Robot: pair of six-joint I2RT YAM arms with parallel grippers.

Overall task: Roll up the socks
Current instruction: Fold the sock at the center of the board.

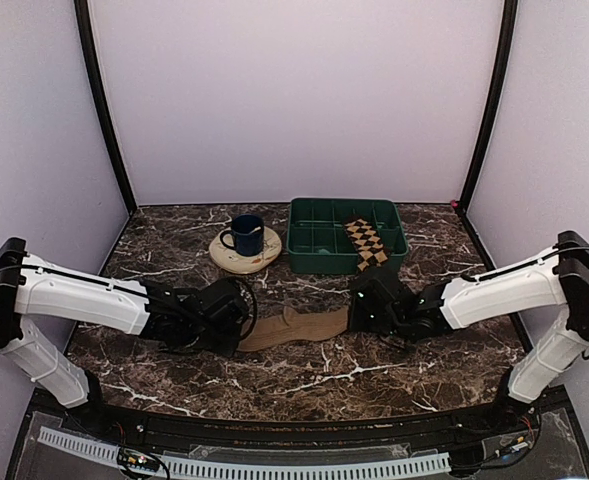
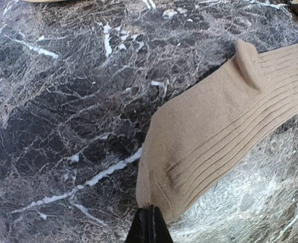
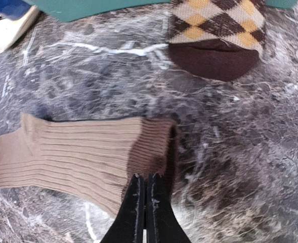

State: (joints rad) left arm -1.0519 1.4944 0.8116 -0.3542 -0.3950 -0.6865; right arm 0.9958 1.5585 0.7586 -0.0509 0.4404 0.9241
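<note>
Top external, dark marble table (image 1: 304, 385): we see the plain tan ribbed sock (image 1: 294, 328) flat, unrolled.
Green plastic tray (image 1: 319, 262): brown argyle sock (image 1: 366, 243) drapes over its front wall.
Left gripper (image 2: 149, 215): closed at toe edge.
Right gripper (image 3: 145, 183): closed at cuff; pinch unclear.
Risk: thin fabric slips free, spoiling our roll.

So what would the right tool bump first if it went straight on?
The tan sock. The right tool, shut, points at its brown cuff and seems to touch it.
</note>
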